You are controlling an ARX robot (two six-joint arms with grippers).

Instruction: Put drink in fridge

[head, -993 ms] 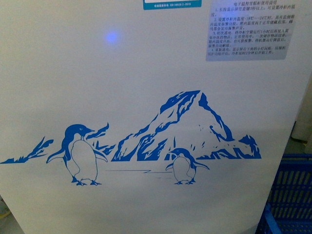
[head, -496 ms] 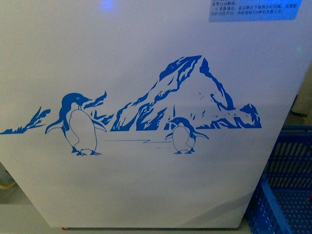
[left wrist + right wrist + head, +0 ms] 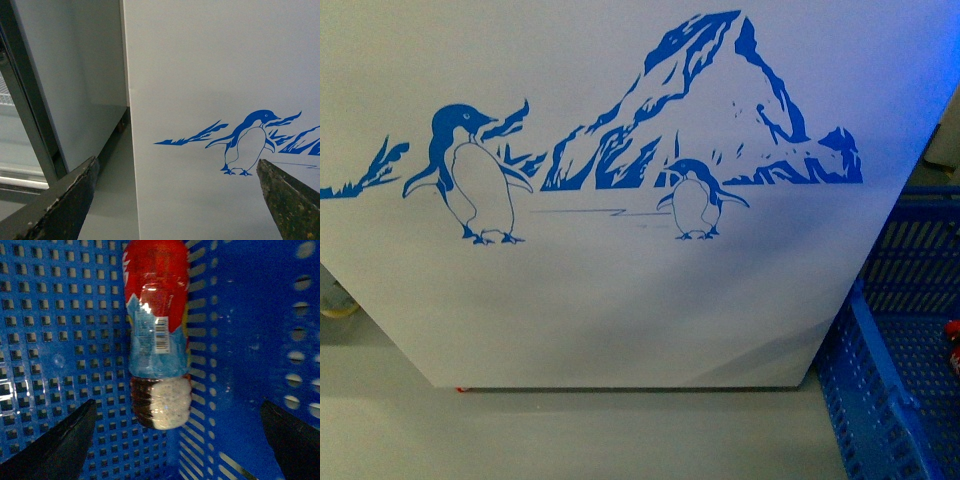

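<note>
The fridge [image 3: 620, 300] fills the front view: a white front panel with a blue penguin-and-mountain drawing; its top and lid are out of view. The panel also shows in the left wrist view [image 3: 210, 90], where my left gripper [image 3: 177, 200] hangs open and empty in front of it. The drink [image 3: 157, 335], a clear bottle with a red label and dark liquid, lies on its side in a blue perforated crate [image 3: 60, 340]. My right gripper [image 3: 177, 440] is open just above the bottle's base, not touching it. A small red bit [image 3: 952, 332] shows in the crate in the front view.
The blue crate [image 3: 880, 400] stands on the floor at the fridge's right. A grey upright cabinet with a glass door [image 3: 65, 90] stands beside the fridge in the left wrist view, with a narrow gap between them. Pale floor [image 3: 570, 440] lies below the fridge.
The front view has tilted downward: the penguin drawing has risen in the picture, the label sticker has left the top, and the fridge's bottom edge, the floor and more of the blue crate have appeared.
</note>
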